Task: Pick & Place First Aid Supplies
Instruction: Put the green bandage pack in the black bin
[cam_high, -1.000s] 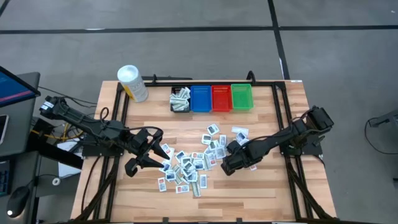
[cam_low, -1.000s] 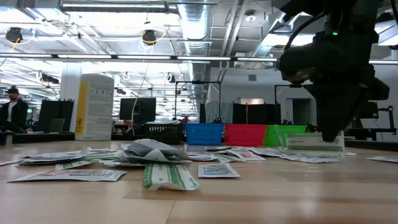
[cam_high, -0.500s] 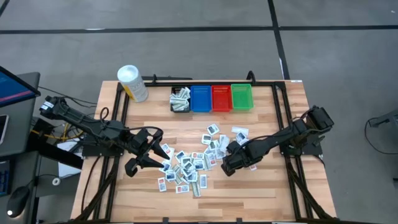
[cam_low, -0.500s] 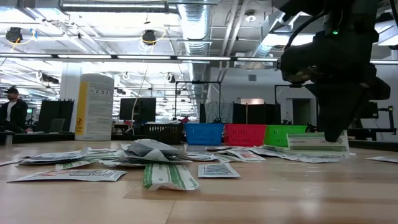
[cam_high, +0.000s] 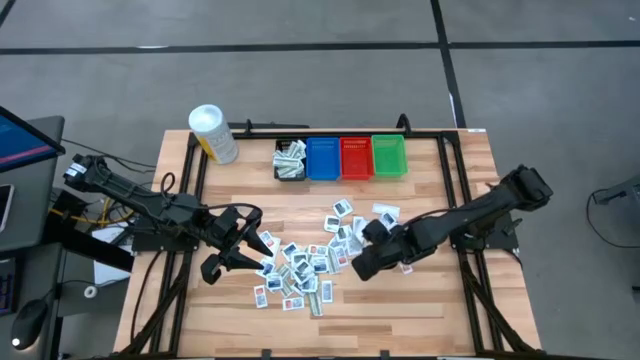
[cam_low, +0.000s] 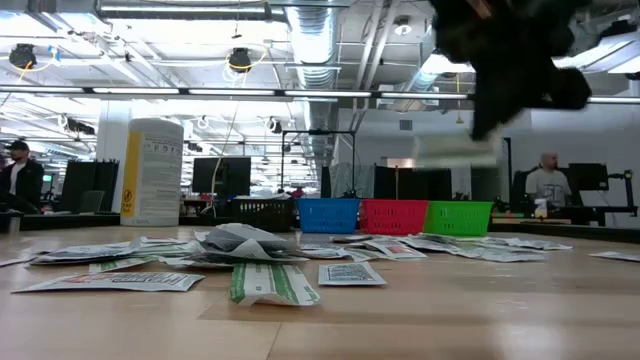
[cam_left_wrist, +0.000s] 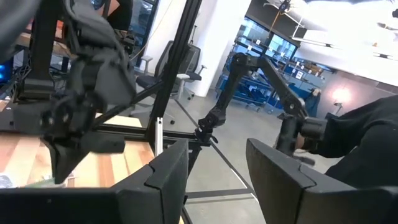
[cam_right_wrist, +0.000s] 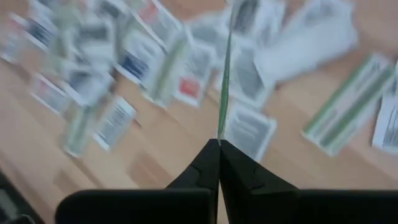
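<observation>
Most of the job looks to be ahead. On the desk (cam_high: 420, 300) a big scatter of first aid packets (cam_high: 305, 262) lies spread between the two arms, dozens of them, some overlapping. Across the far edge of the desk stand four small bins: the black bin (cam_high: 290, 160) has a heap of packets in it, while the blue bin (cam_high: 323, 158), the red bin (cam_high: 356, 157) and the green bin (cam_high: 388, 155) show no packets that I can make out from above. A white tub (cam_high: 213, 133) stands beyond the left arm, near the desk's far corner.

The right arm reaches in low from its side of the desk, stretched out long, with the right tool (cam_high: 362, 262) at the near edge of the pile. Its fingers are pinched tight on one held packet (cam_right_wrist: 225, 68), gripped by an edge so that it stands thin-side-on just ahead of the fingertips. From table height that packet hangs clear above the desk, so I judge it lifted and ready to be carried to the bins, which lie well beyond the tool.

The left arm lies along its own side with the left tool (cam_high: 237, 258) just beside the pile, its fingers spread apart with nothing between them, waiting.

Nearly the whole scatter remains to be sorted.
</observation>
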